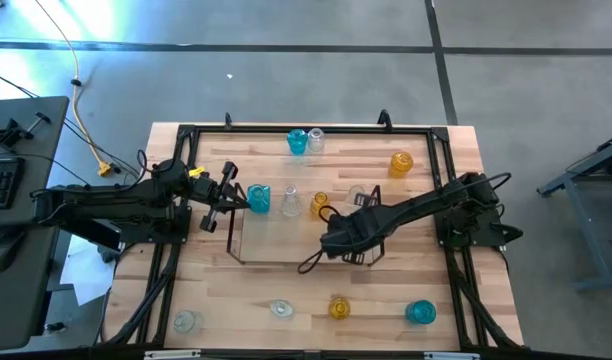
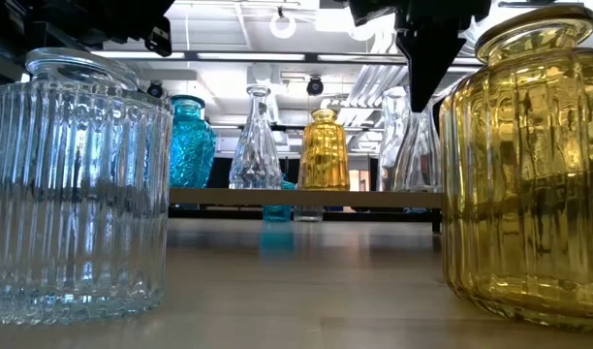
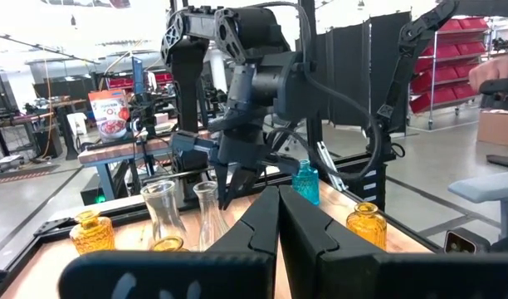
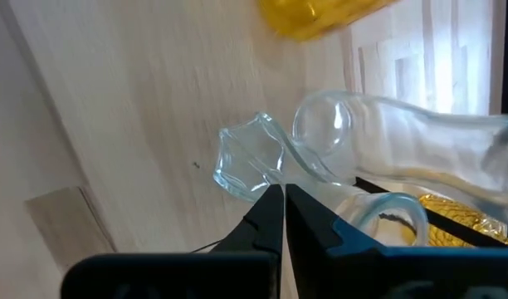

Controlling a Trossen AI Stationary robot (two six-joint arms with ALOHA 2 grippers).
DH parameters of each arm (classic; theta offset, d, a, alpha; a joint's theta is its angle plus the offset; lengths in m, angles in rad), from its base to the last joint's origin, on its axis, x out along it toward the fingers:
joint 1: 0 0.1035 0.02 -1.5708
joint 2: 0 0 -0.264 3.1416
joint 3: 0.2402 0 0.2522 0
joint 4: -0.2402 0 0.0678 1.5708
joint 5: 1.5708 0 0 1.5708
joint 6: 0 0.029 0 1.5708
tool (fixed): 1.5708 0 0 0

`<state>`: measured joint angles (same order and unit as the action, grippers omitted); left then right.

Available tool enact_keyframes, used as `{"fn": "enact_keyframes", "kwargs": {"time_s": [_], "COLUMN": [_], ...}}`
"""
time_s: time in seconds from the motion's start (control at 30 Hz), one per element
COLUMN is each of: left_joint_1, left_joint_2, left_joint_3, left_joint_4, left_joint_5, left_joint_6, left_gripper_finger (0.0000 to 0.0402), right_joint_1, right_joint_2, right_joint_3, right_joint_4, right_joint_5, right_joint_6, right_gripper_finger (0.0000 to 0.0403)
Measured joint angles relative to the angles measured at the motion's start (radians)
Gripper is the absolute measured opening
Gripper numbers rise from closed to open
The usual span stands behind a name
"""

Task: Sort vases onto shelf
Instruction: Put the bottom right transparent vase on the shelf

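Vases (image 1: 258, 197) on shelf (image 1: 236, 240); right pincer (image 1: 331, 243) closed, empty, above.

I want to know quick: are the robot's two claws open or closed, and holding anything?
Left gripper: jaws closed, holding nothing.
Right gripper: jaws closed, holding nothing.

shelf (image 1: 286, 235) front half is bare wood, open for approach; back edge crowded by blue vase (image 1: 258, 197), clear vases (image 1: 290, 199) and amber vase (image 1: 320, 204); right gripper (image 1: 331, 243) and arm block its right end
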<state>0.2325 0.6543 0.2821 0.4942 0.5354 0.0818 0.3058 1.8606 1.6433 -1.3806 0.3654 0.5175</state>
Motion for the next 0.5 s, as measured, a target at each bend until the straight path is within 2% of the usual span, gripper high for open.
{"fn": "enact_keyframes", "kwargs": {"time_s": [0.33, 0.5], "left_joint_1": [0.000, 0.000], "left_joint_2": [0.000, 0.000], "left_joint_3": [0.000, 0.000], "left_joint_4": [0.000, -0.003], "left_joint_5": [0.000, 0.000], "left_joint_6": [0.000, -0.001], "left_gripper_finger": [0.0000, 0.0000], "right_joint_1": [0.064, 0.098], "right_joint_2": [-0.006, -0.105], "right_joint_3": [0.176, 0.149], "right_joint_4": [-0.022, 0.048], "right_joint_5": [0.015, 0.095], "right_joint_6": [-0.146, -0.283], "right_gripper_finger": [0.0000, 0.0000]}}
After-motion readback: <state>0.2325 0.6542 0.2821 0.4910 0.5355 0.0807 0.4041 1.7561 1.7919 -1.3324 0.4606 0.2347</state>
